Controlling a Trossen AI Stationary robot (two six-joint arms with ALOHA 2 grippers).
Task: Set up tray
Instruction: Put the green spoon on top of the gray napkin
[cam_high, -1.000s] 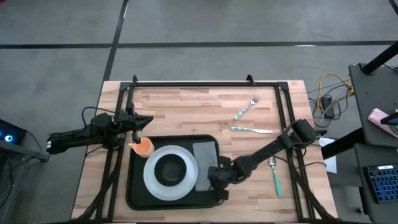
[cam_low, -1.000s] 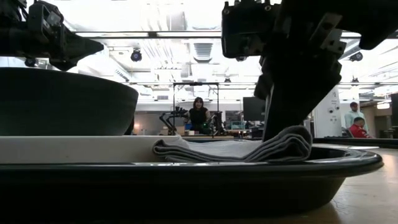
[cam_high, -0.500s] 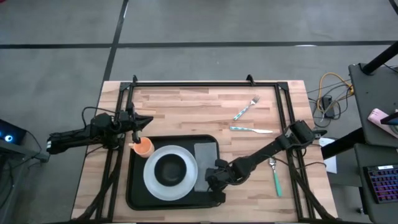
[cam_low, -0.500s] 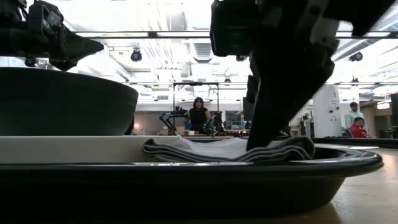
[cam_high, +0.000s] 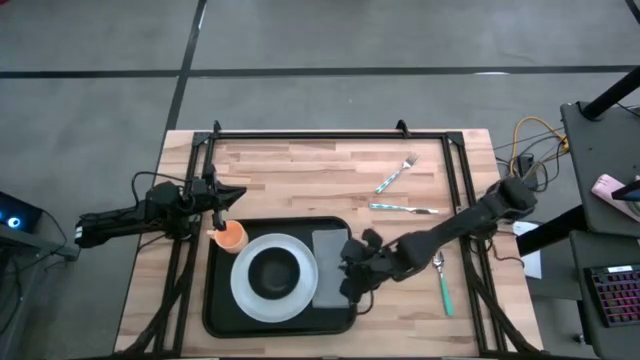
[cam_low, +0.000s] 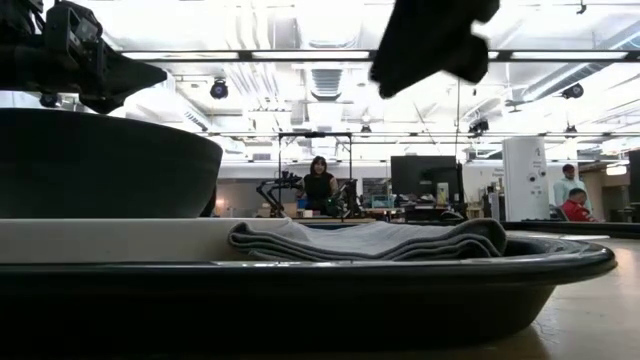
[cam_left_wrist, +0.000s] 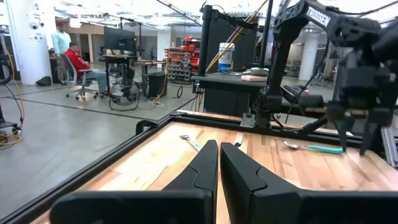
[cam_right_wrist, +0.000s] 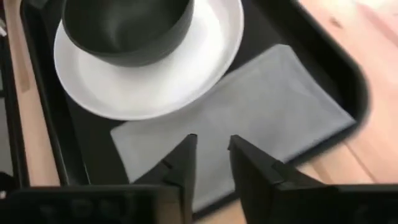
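The black tray (cam_high: 215, 300) lies at the table's near middle. On it stands a white plate (cam_high: 300, 297) with a black bowl (cam_high: 272, 272) on top. A folded grey napkin (cam_high: 328, 265) lies flat on the tray floor to the plate's right. My right gripper (cam_right_wrist: 211, 149) hovers open above the napkin's right edge, touching nothing. In the high view it shows over the tray's right rim (cam_high: 352, 278). My left gripper (cam_left_wrist: 219, 163) waits shut at the far left, just beyond an orange cup (cam_high: 231, 236) at the tray's far left corner.
On the bare wood right of the tray lie a fork (cam_high: 397, 172), a second piece of cutlery (cam_high: 403, 209) and a green-handled spoon (cam_high: 442, 285). A black frame (cam_high: 330, 132) runs round the table's far and side edges. People sit in the room beyond.
My right gripper has risen off the napkin's right end, drawn a little toward the table's far edge and rolled at the wrist. Before it rose, the napkin's folds had shifted slightly toward the plate. The napkin now lies still on the tray.
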